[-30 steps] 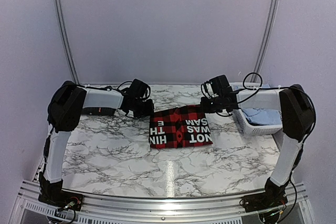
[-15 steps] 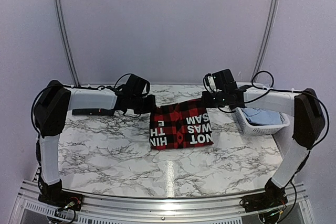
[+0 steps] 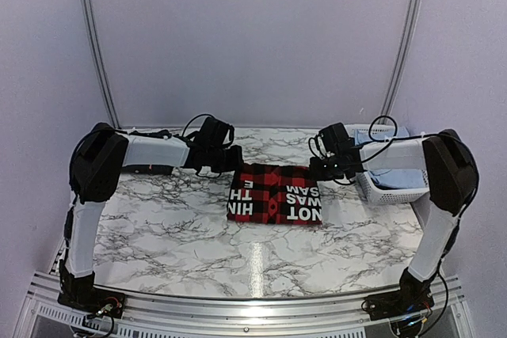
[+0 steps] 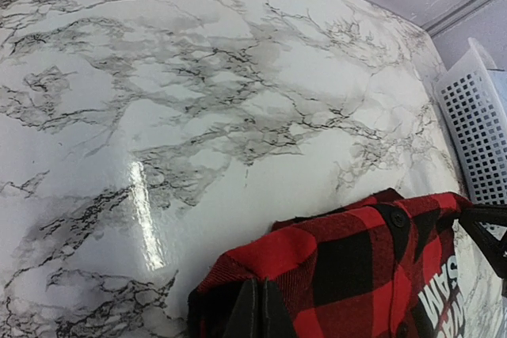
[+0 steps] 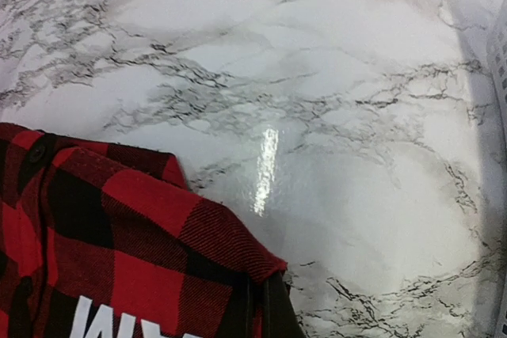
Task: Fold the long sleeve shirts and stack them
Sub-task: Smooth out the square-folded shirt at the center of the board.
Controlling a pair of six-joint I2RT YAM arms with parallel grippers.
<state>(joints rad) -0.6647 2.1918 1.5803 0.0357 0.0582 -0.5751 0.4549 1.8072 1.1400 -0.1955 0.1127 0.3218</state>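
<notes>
Shirt (image 3: 274, 194) lower, on marble (image 3: 174, 227) (pale walls (image 3: 253, 37))

1 plaid shirt (image 3: 274, 194) — 1 bskt (image 3: 382, 193)

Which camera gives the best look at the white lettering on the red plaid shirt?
The top external view: all the white lettering on the plaid shirt shows there, upside down. The left wrist view catches only a sliver of letters at its lower right, the right wrist view only letter tops at its bottom edge.

Overhead rear view, close wrist views, sharing plaid shirt (image 3: 275, 194)
</notes>
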